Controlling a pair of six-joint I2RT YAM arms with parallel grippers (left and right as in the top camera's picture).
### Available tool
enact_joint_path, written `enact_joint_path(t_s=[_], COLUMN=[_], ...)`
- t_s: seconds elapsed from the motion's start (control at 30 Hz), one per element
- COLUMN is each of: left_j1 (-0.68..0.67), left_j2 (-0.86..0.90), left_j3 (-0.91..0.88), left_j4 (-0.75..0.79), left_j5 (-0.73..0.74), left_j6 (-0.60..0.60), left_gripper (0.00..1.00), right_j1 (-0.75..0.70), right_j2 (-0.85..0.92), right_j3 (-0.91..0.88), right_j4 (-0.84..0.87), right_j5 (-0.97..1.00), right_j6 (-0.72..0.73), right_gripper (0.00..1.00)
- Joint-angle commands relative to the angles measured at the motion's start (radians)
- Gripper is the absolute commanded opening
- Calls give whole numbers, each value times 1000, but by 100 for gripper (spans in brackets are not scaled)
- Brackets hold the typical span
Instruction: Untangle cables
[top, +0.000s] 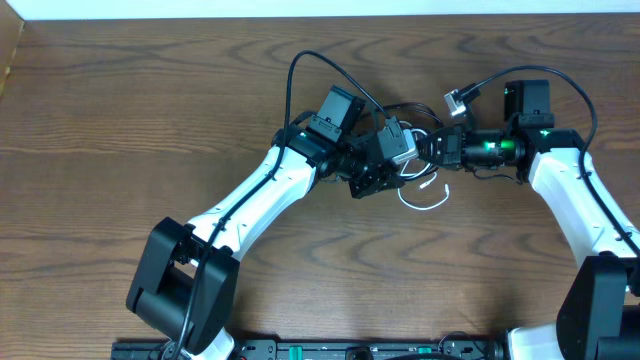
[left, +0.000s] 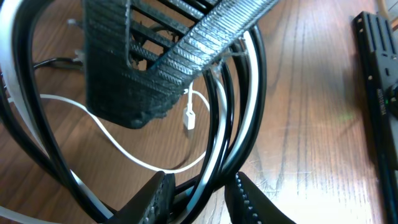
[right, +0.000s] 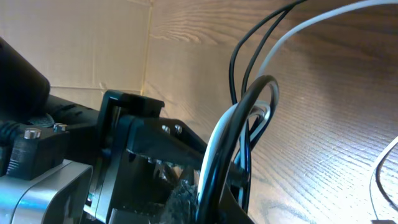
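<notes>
The white cable (top: 427, 198) and the thin black cable (top: 408, 107) are bundled together between my two grippers at the table's middle. My left gripper (top: 383, 167) is closing on the bundle. In the left wrist view its jaws (left: 199, 196) close on black strands (left: 258, 93) and the white cable (left: 112, 140), whose small plug (left: 189, 119) hangs above the wood. My right gripper (top: 425, 148) meets it from the right. In the right wrist view its jaws (right: 249, 186) close round looped white (right: 311, 25) and black (right: 239, 56) strands. Its finger (left: 155, 62) fills the top of the left wrist view.
A thick black arm wire (top: 300, 65) arcs over the left wrist, and another with a grey connector (top: 457, 100) runs to the right arm. A black rail (left: 379, 81) lies at the front edge. A cardboard wall (right: 74, 43) stands at the far left.
</notes>
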Motion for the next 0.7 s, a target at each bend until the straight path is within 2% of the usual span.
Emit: enact_joint_path(t_s=[0.0, 0.07, 0.1, 0.17, 0.27, 0.37, 0.47, 0.5, 0.57, 0.67], left_j1=[2, 2, 2, 2, 3, 18, 66, 93, 120, 143], left_j2=[6, 6, 6, 6, 5, 1, -19, -32, -45, -56], left_j3=[-6, -6, -6, -6, -5, -5, -5, -5, -5, -5], left_j4=[4, 10, 15, 14, 18, 58, 135, 154, 150, 144], left_j5=[85, 119, 176, 222, 247, 247, 228, 161, 62, -9], left_j6=[5, 5, 4, 3, -68, -222, -431, -536, -594, -619], left_gripper=[24, 20, 8, 8, 7, 7, 7, 7, 8, 7], right_j1=[-13, -15, -15, -21, -37, -59, -74, -74, -74, -74], right_j2=[-8, -8, -8, -8, -8, -8, -8, -8, -8, -8], right_j3=[10, 10, 10, 10, 9, 9, 9, 9, 9, 8], right_j4=[0, 0, 0, 0, 0, -14, -92, -122, -154, -187], right_j5=[-59, -59, -59, -58, -58, 22, 257, 368, 516, 669], right_j6=[-24, -24, -24, -24, -24, -23, -9, 19, 63, 106], right_gripper=[1, 1, 1, 1, 1, 1, 1, 1, 1, 1])
